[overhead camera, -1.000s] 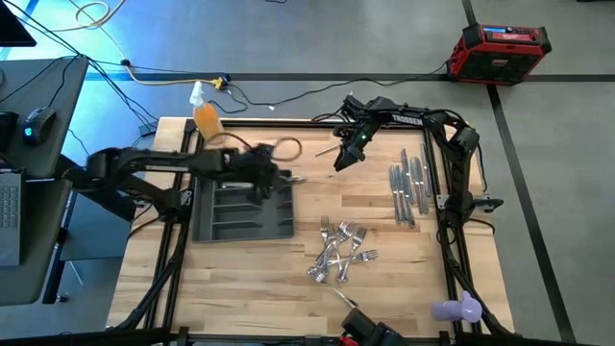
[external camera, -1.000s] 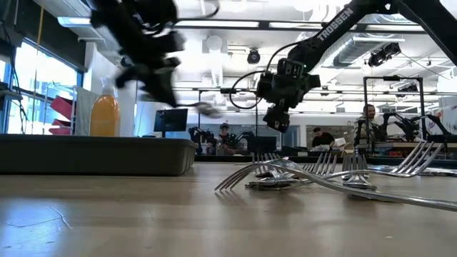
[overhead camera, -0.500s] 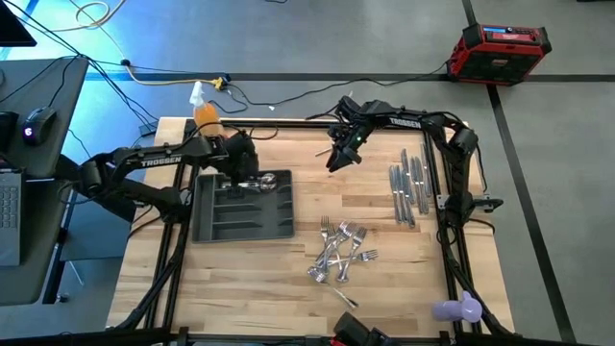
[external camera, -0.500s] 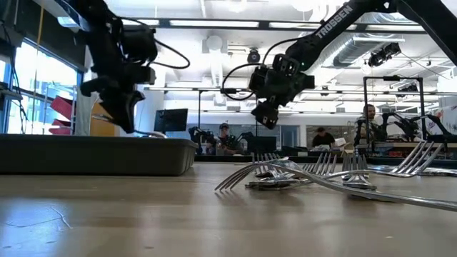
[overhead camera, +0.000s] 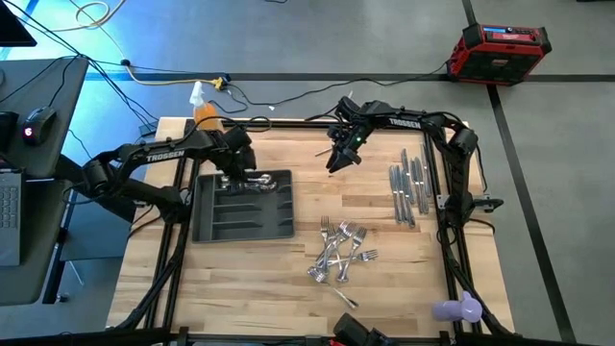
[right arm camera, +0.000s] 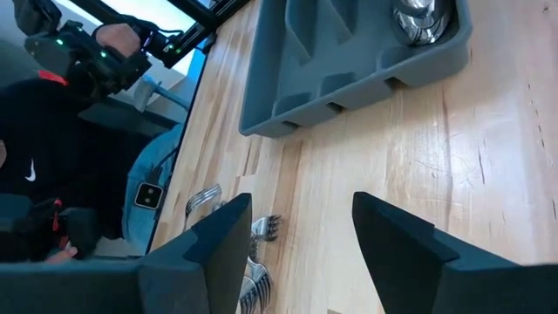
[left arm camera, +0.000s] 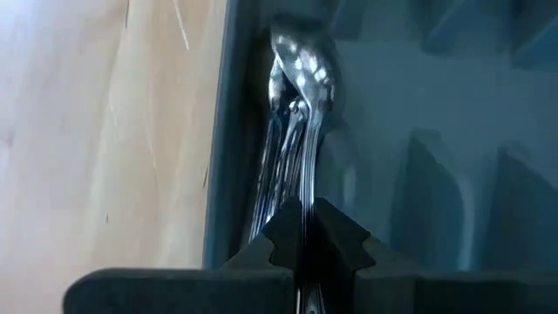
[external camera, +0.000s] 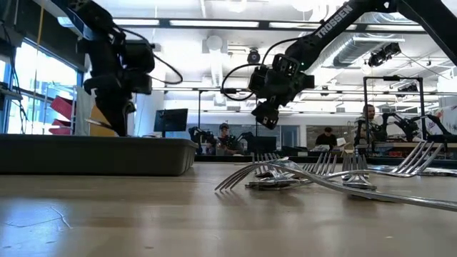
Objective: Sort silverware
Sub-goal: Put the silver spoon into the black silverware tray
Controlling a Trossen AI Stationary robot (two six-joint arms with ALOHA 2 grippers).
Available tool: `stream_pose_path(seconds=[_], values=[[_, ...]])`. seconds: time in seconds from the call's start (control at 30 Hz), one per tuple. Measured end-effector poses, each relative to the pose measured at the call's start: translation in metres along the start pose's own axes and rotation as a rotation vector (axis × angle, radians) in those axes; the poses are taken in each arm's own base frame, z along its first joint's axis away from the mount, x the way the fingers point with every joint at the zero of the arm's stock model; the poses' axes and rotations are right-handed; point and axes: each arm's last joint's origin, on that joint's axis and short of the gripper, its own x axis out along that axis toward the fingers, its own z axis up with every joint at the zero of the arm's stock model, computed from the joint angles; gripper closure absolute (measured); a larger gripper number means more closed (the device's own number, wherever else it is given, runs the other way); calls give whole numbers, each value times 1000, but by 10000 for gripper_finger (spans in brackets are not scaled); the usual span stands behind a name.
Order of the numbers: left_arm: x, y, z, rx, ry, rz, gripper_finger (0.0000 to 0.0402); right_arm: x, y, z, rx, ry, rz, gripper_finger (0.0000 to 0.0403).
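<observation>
**Left gripper clamped on a spoon over the tray's far compartment; right gripper spread above bare wood**

Nearest the front edge of the pale wooden table (overhead camera: 384,298) lay a tangled heap of shiny metal forks (overhead camera: 341,252), their long axes crossing at many angles and most tines pointing toward the far side; in the low view the same heap (external camera: 314,175) filled the foreground. Beyond it, toward the right edge, a row of straight silver knives (overhead camera: 408,187) lay side by side, long axes running near to far. Left of centre stood the dark grey compartmented plastic tray (overhead camera: 213,229), its long slots running across the table. In its far cross compartment rested a stack of shiny silver spoons (left arm camera: 301,78), handles lying along the tray's far wall. The left gripper (overhead camera: 234,174) was pressed together on one spoon handle just above that compartment, fingers (left arm camera: 340,244) clamped on the thin metal. Farther back, the right gripper (overhead camera: 336,159) hung over bare wood between tray and knives, fingers (right arm camera: 397,240) spread apart and holding nothing. An orange bottle (overhead camera: 206,117) stood at the far left corner.
</observation>
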Motion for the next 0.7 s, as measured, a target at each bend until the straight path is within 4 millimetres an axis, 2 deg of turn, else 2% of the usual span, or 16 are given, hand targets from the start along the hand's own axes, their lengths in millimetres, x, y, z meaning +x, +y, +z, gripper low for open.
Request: stream_pose_path(seconds=[0.2, 0.37, 0.57, 0.7], values=[[15, 5, 1, -43, 67, 3, 389, 4, 2, 1, -5, 11, 4, 215], [15, 6, 1, -73, 89, 38, 349, 10, 4, 1, -12, 46, -38, 215], [-4, 8, 11, -41, 68, 142, 293, 11, 2, 0, -14, 77, -103, 215], [-32, 5, 24, -11, 21, 311, 280, 10, -3, -1, -51, 153, -282, 215]])
